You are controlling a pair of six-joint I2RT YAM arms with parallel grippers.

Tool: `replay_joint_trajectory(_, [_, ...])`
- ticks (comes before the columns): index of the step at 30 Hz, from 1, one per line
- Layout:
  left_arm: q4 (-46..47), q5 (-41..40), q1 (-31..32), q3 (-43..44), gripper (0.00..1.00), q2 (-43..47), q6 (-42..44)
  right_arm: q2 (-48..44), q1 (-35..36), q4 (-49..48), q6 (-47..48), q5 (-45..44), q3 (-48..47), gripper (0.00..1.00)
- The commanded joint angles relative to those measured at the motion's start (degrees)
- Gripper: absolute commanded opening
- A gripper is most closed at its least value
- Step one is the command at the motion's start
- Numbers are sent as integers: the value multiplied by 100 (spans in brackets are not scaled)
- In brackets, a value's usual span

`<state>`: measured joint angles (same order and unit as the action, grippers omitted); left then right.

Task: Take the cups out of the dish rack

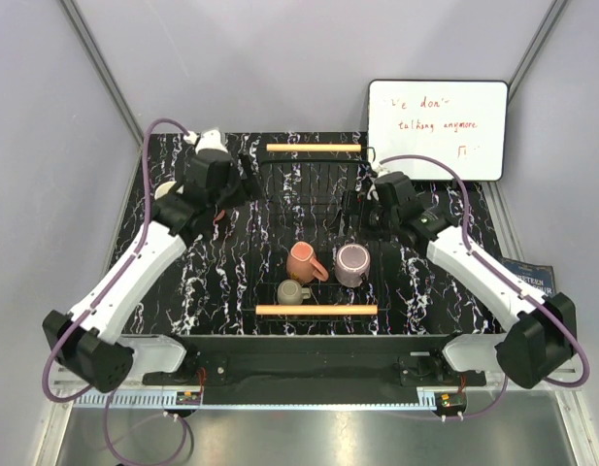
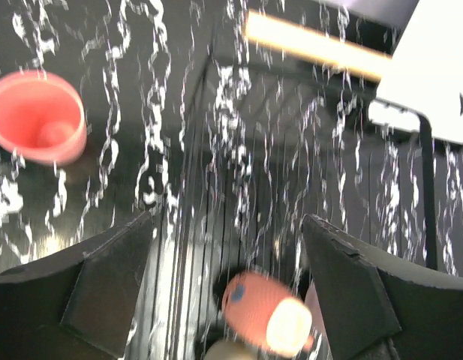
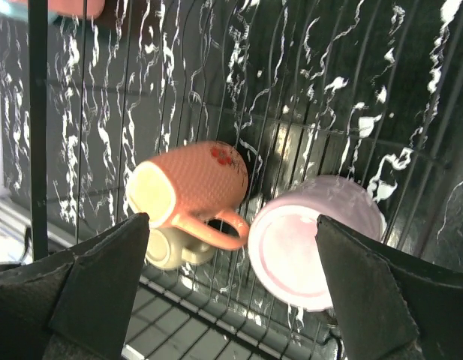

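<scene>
We see a black table top (image 1: 231,272) with white marble veins. The black wire dish rack (image 1: 314,209) stands on its middle. A pink cup (image 2: 37,116) stands upright near the rack's left side, and a whiteboard (image 1: 437,129) is at the far right corner.

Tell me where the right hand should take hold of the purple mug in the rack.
Probably its body, from above. The purple mug sits upside down in the dish rack, so both fingers must go outside. Grip across the body, minding the orange mug, whose handle crowds one side. The right hand hangs open above it.
</scene>
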<state>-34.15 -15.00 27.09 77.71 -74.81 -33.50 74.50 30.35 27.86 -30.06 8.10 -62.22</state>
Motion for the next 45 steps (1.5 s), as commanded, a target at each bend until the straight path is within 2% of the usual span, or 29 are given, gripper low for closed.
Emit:
replay_joint_trajectory(1, [436,-327,393,-773,86,956,-78,99,365,307,282,-45,-589,100])
replay_joint_trajectory(7, [409,-529,736,-1355,89,1907,-122,915,1069,930,589,-291,-1634,99])
replay_joint_trajectory(11, [216,-732,903,-1478,91,2075,-104,1505,1412,1344,712,-545,-2276,99])
replay_joint_trajectory(20, [14,-819,982,-1812,91,2383,-183,2077,1518,1257,677,-775,-1996,98])
replay_joint_trajectory(35, [5,-697,1017,-2005,92,2207,-219,2868,1790,818,563,-502,-1970,96])
replay_joint_trajectory(42, [5,-671,1026,-2067,92,2172,-228,2939,1913,800,519,-511,-1909,89])
replay_joint_trajectory(45, [14,-662,1026,-2102,92,2172,-245,2921,1931,800,484,-511,-1829,77])
